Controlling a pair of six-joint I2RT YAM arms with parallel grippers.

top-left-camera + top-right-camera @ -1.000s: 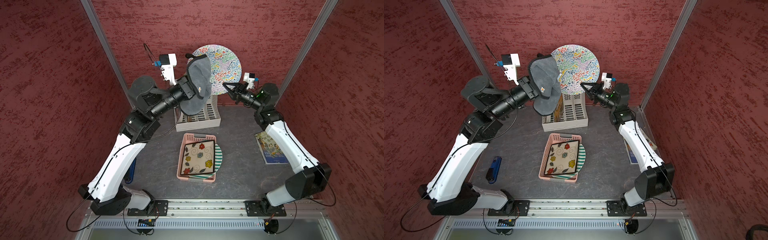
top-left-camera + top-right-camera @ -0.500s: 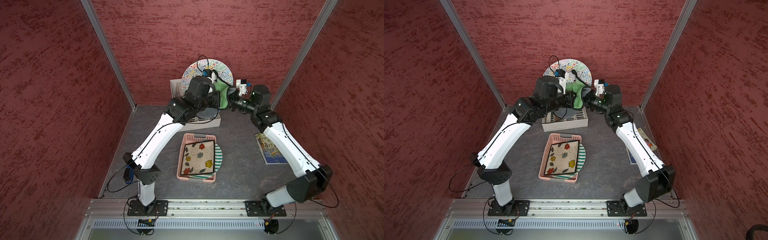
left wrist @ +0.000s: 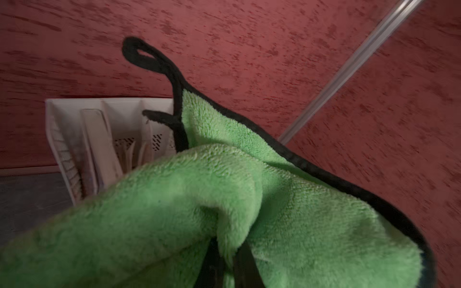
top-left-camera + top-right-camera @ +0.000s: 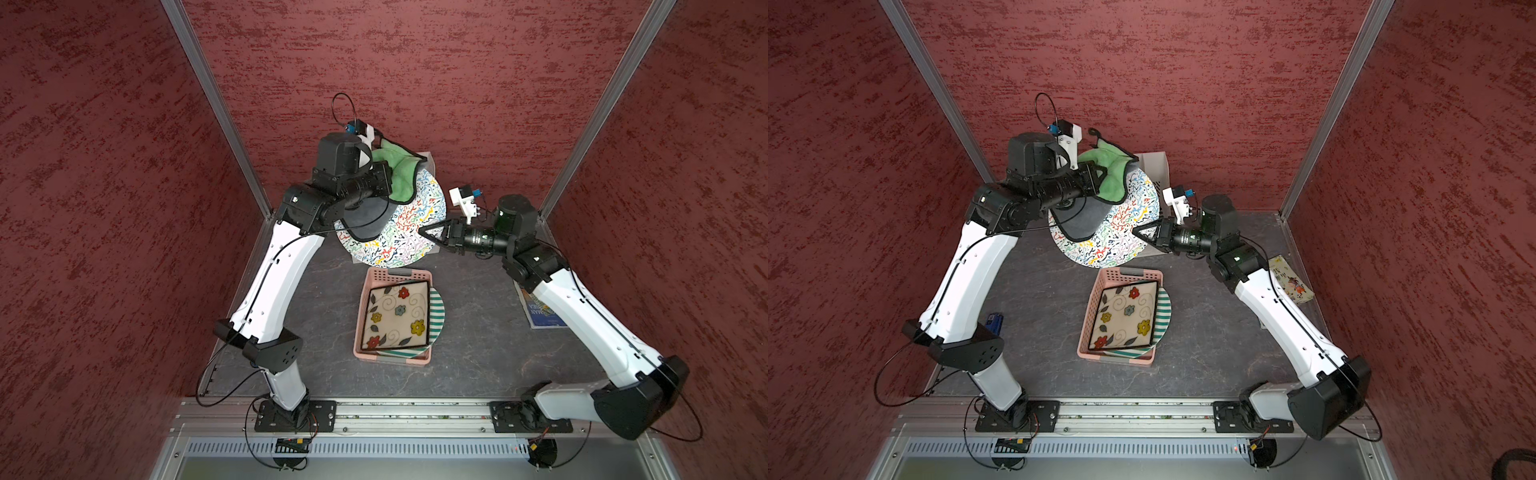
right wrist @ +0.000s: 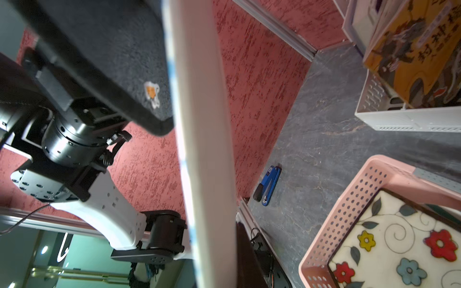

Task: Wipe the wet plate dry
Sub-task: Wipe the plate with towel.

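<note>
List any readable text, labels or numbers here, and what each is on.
No text can be quoted with confidence.
Orange book in the white rack: large Chinese characters, sideways, unclear.
Blue booklet: white lettering, too blurred.
Blue stapler: label too small.
Cloth: small orange badge, no words legible.

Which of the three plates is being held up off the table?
The round plate with multicoloured squiggles, clamped at its rim by the right gripper. The square flowered plate and the green-striped plate both lie in the pink basket.
</note>
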